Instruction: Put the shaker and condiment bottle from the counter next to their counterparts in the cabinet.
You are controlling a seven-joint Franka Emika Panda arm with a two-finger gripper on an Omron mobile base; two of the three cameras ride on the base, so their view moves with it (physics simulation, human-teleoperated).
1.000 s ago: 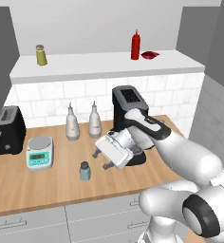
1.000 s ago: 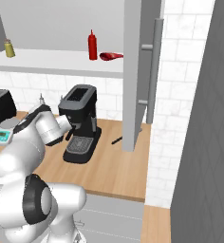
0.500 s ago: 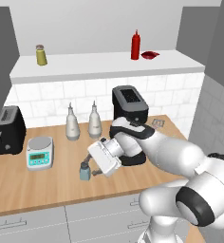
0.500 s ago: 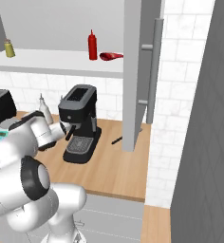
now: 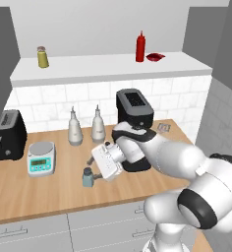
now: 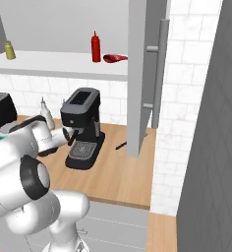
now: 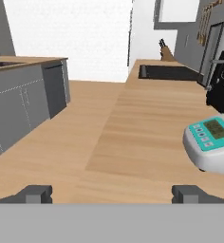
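Simulated kitchen with a white arm reaching low over the counter point(image 5: 49, 192). The gripper point(image 5: 95, 167) hangs just above the worktop near its front edge, its jaws spread wide and holding nothing; in the hand view the two dark fingertips point(image 7: 34, 193) stand far apart with bare wood between them. The shaker point(image 5: 88, 177), pale blue-grey with a darker cap, stands upright on the counter directly beside the gripper, just to its left and slightly nearer the front edge; whether they touch cannot be told. Behind it, toward the tiled back wall, stand two white pear-shaped bottles point(image 5: 75, 128), a black coffee machine point(image 5: 134, 110) to their right, a kitchen scale point(image 5: 41, 159) with a teal panel to their left, and a black toaster point(image 5: 6, 135) at the left end. On the cabinet point(image 5: 113, 69) shelf above, the condiment bottle point(image 5: 140, 47) stands upright toward the right end, just beside a red spoon point(image 5: 155, 57). An olive-yellow shaker point(image 5: 43, 57) stands well apart from them, near the left end of the same shelf.
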